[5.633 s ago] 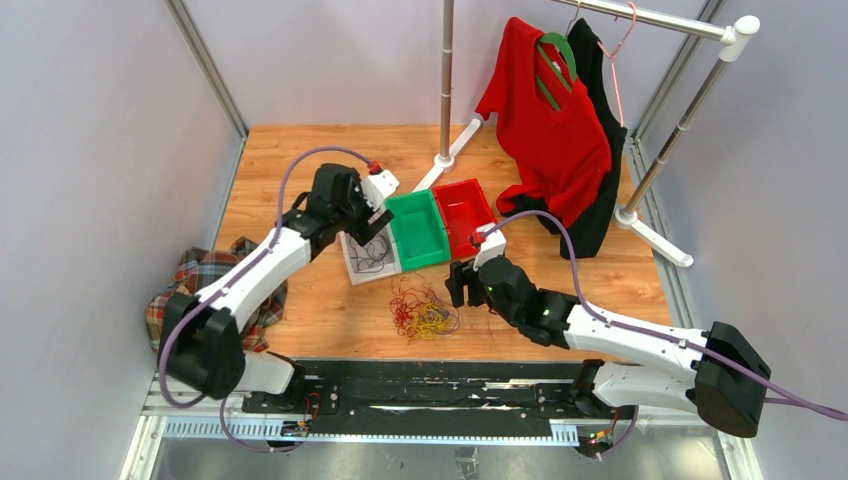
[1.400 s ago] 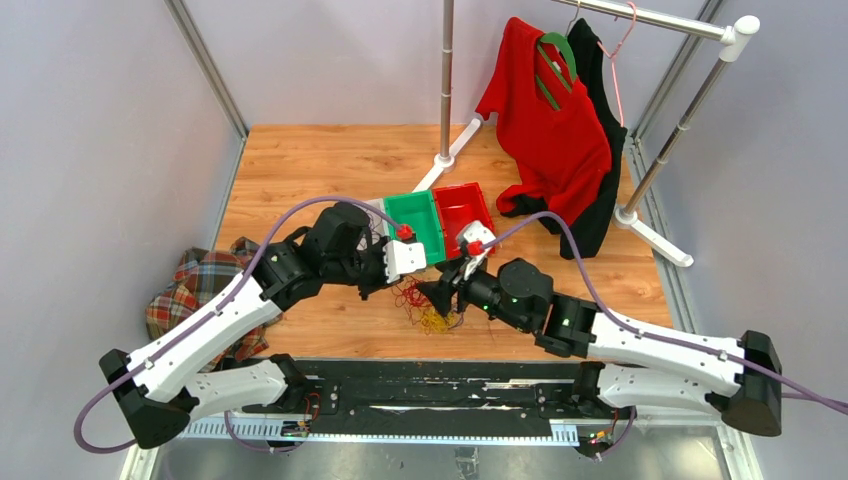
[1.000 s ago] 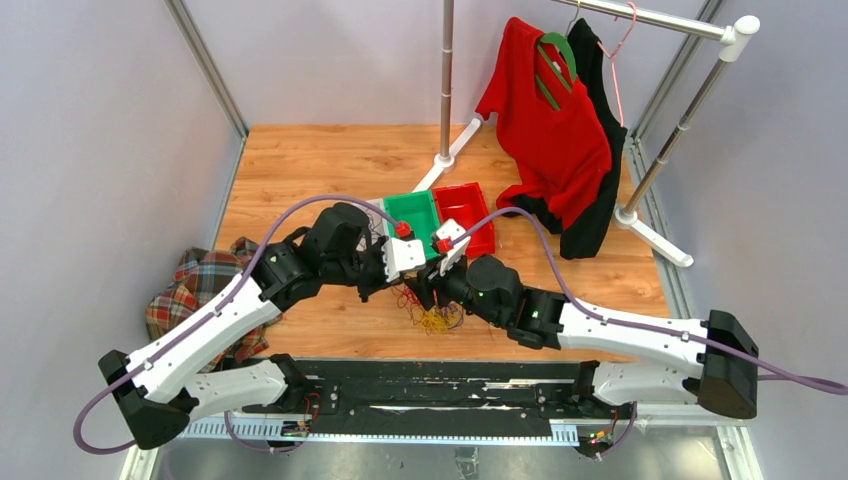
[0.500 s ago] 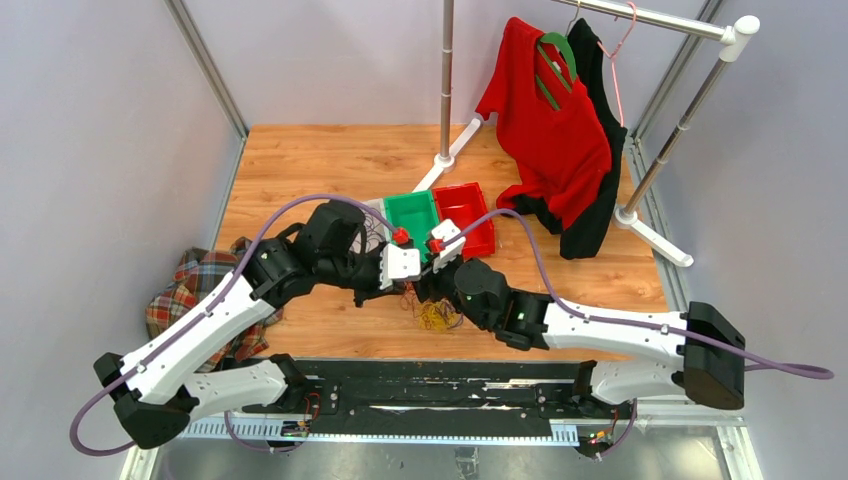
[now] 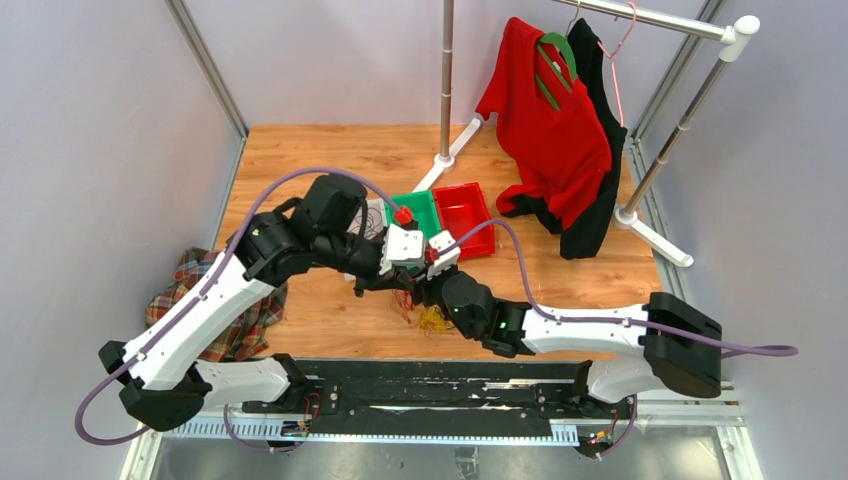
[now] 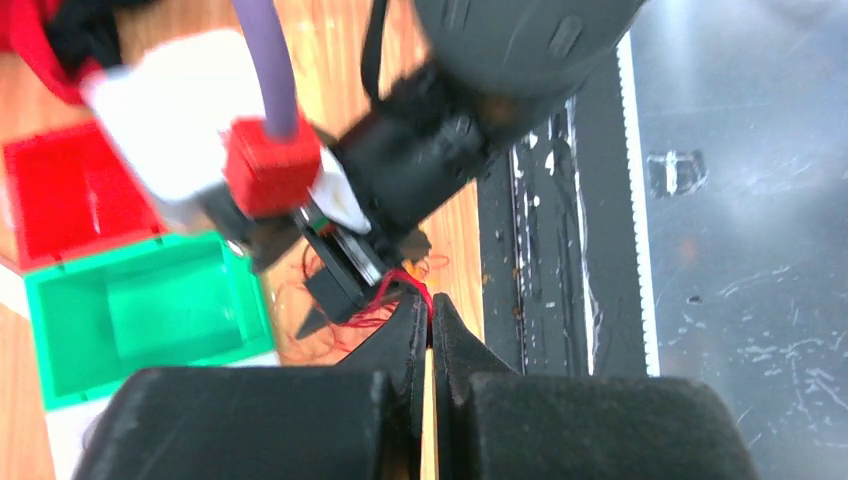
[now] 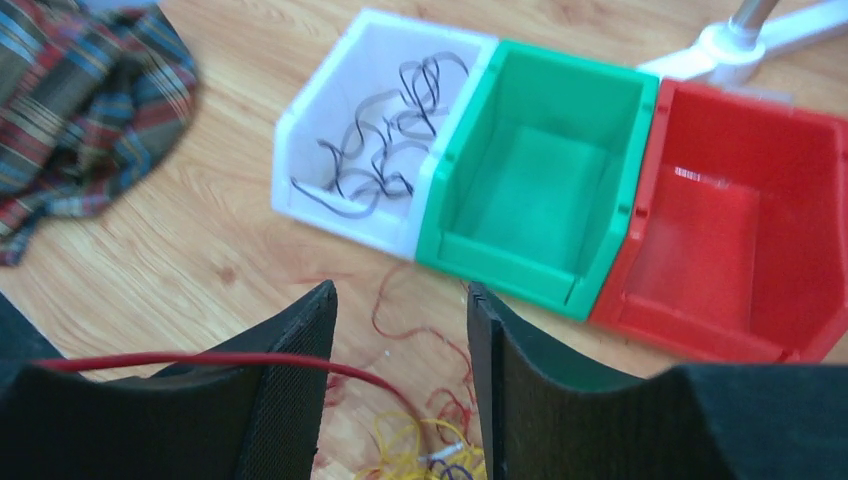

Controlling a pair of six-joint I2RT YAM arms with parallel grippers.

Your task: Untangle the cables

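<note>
The left gripper (image 6: pixel 430 318) is clamped together on a red strand (image 6: pixel 405 284) of the cables (image 5: pixel 432 318). The right gripper (image 7: pixel 400 330) is held apart, with a red strand lying across its gap. Both have been brought in over the cables within the last seconds, so one strand is judged half drawn out. At 12 o'clock, dark strands (image 7: pixel 375 165) are seen in the white bin (image 7: pixel 300 125). Contact between the right fingers and the strand cannot be made out.

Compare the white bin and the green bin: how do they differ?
The white bin holds looping dark cables; the green bin is empty. The white bin stands at the end of the row, the green bin in the middle, beside the red bin. Both are open-topped, alike in shape, touching side by side.
</note>
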